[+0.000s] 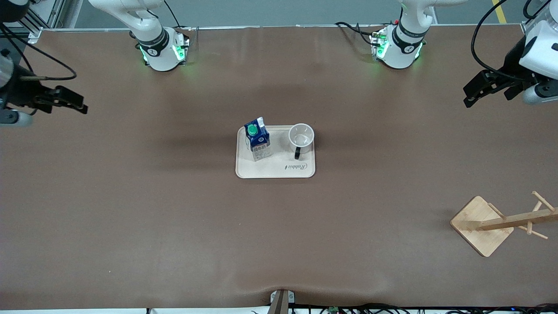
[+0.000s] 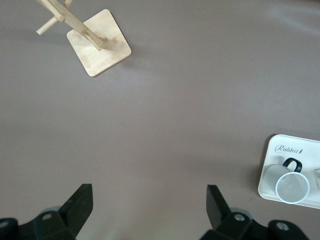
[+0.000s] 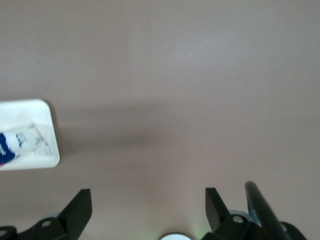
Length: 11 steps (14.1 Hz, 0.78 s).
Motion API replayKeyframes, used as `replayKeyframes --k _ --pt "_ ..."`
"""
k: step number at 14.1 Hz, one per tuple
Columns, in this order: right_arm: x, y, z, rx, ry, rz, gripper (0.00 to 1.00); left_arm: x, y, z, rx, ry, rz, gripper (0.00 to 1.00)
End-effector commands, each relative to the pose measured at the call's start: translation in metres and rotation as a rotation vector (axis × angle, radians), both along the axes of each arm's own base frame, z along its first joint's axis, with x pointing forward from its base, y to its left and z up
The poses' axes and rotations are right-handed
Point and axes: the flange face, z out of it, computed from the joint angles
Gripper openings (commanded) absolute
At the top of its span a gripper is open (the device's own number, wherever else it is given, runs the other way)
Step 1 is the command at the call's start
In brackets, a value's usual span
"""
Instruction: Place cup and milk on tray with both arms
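1. Tray (image 1: 275, 171) sits mid-frame in the front view, flat on the brown table (image 1: 130, 209).
2. Milk (image 1: 257, 140) stands upright on the tray, at the corner toward the right arm's end, green cap up.
3. Cup (image 1: 301, 137) stands upright on the tray beside the milk, toward the left arm's end; handle points toward the front camera. The two are near each other, not touching.
4. "Rabbit" script is on the tray's bare strip, lower in frame than the cup.
5. Left gripper (image 1: 473, 93) is at the upper right edge of the front view, jaws open and empty, over bare table well apart from the tray. Arm is moving.
6. Right gripper (image 1: 78, 103) is at the upper left edge, jaws open and empty, also over bare table. Arm is moving.
7. Left wrist view: both fingers (image 2: 80, 202) spread wide, cup and tray corner at frame's lower right.
8. Wooden rack (image 1: 490, 222) stands at the lower right of the front view, toward the left arm's end, well apart from the tray.
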Motion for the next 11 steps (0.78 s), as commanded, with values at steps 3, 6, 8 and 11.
replayKeyframes --k 3,6,8,11 --pt "0.02 -0.012 0.009 -0.01 -0.021 -0.019 1.0 -0.005 0.025 0.001 -0.015 0.039 -0.039 1.0" --pt "0.02 0.014 0.022 -0.082 -0.047 0.014 1.0 -0.003 0.027 -0.001 -0.013 0.042 -0.057 1.0" --pt "0.021 0.012 0.023 -0.076 -0.051 -0.024 1.0 -0.003 0.038 0.01 -0.012 0.025 -0.053 1.0" --pt "0.022 0.012 0.029 -0.085 -0.067 -0.017 1.0 -0.004 0.042 0.011 -0.011 0.036 -0.083 1.0"
